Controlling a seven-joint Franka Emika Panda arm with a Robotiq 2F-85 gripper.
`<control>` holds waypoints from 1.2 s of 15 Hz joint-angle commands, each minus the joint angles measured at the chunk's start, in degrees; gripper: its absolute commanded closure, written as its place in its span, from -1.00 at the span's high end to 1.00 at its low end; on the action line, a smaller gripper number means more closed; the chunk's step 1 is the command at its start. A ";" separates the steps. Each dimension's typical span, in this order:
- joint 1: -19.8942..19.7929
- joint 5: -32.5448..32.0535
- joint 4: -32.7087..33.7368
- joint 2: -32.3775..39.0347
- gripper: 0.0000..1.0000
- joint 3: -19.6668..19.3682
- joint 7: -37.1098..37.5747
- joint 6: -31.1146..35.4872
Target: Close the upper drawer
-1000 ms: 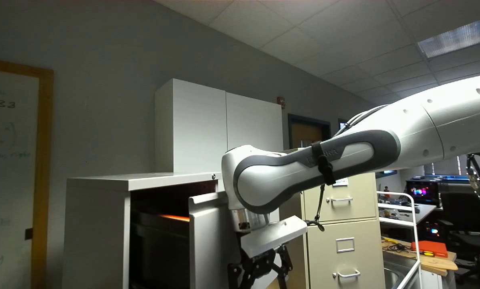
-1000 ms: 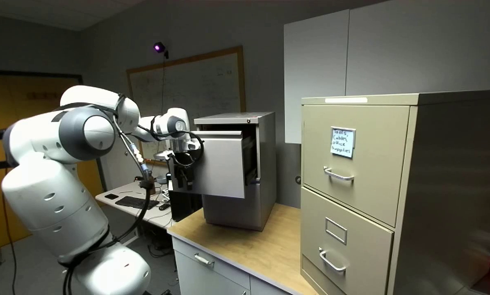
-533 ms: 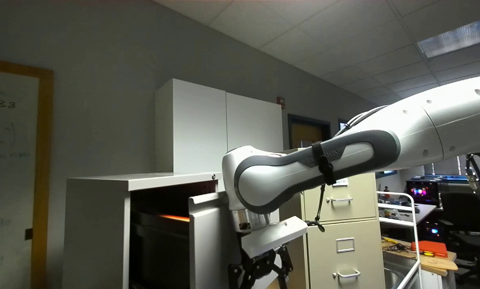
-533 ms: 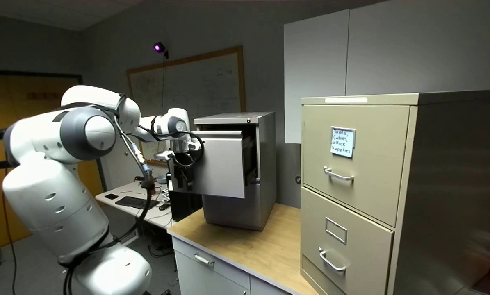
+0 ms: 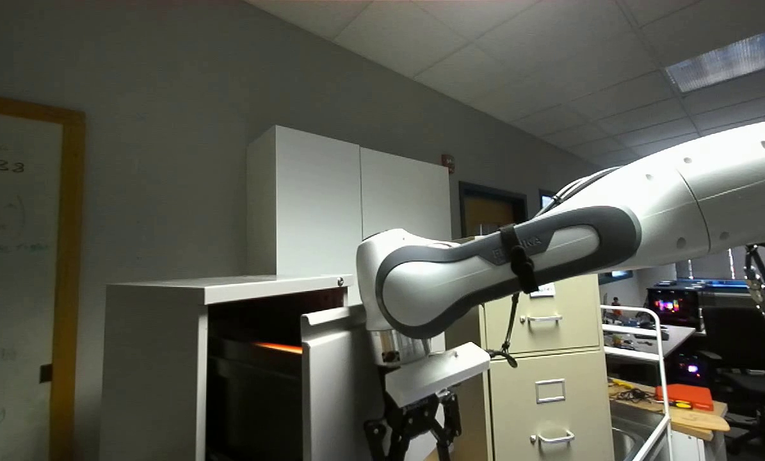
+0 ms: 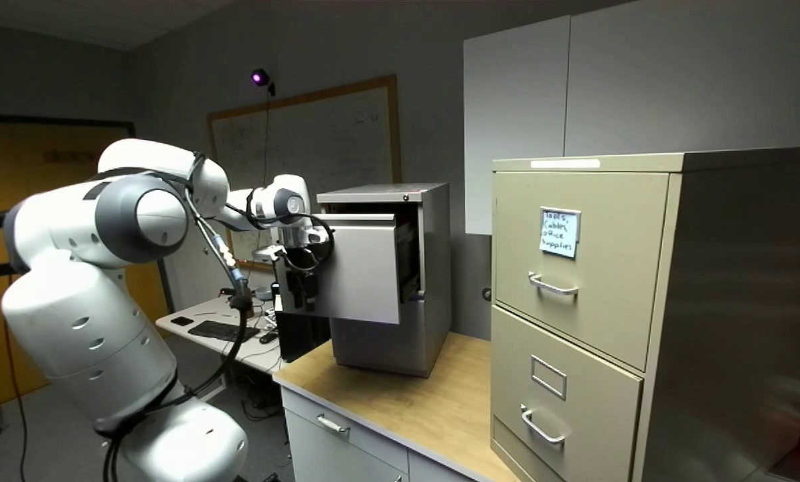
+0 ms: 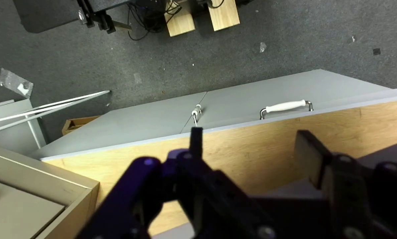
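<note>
The upper drawer (image 6: 359, 271) is pulled part-way out of the pale-grey cabinet (image 6: 436, 281); its flat grey front stands well ahead of the cabinet body. In an exterior view the drawer front (image 5: 338, 384) shows with the dark gap behind it and an orange edge inside. My gripper (image 6: 302, 304) points down in front of the drawer's outer face, near its far side in that view. I cannot tell whether it touches the face. In the wrist view the gripper (image 7: 251, 146) is open, its black fingers wide apart with nothing between them.
The grey cabinet stands on a wooden counter (image 6: 386, 395) with handled fronts below. A beige filing cabinet (image 6: 580, 268) stands beside it. White wall cupboards (image 5: 318, 198) hang behind. A desk (image 6: 199, 318) with a keyboard lies beyond the arm.
The arm and wrist have shifted very slightly up and to the right in an exterior view, and the gripper looks a little turned. The drawer has not visibly moved.
</note>
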 commanded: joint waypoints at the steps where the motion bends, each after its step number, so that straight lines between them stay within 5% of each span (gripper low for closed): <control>1: 0.67 -2.11 -0.26 -1.85 -0.11 -1.09 3.16 1.88; 7: 0.15 -5.83 -0.71 -7.48 -0.98 -0.89 8.27 7.85; 12: -0.41 -9.04 -0.90 -11.12 -1.00 -0.97 7.49 19.73; 18: -1.52 -9.34 3.29 -7.55 -1.00 -1.19 5.32 28.37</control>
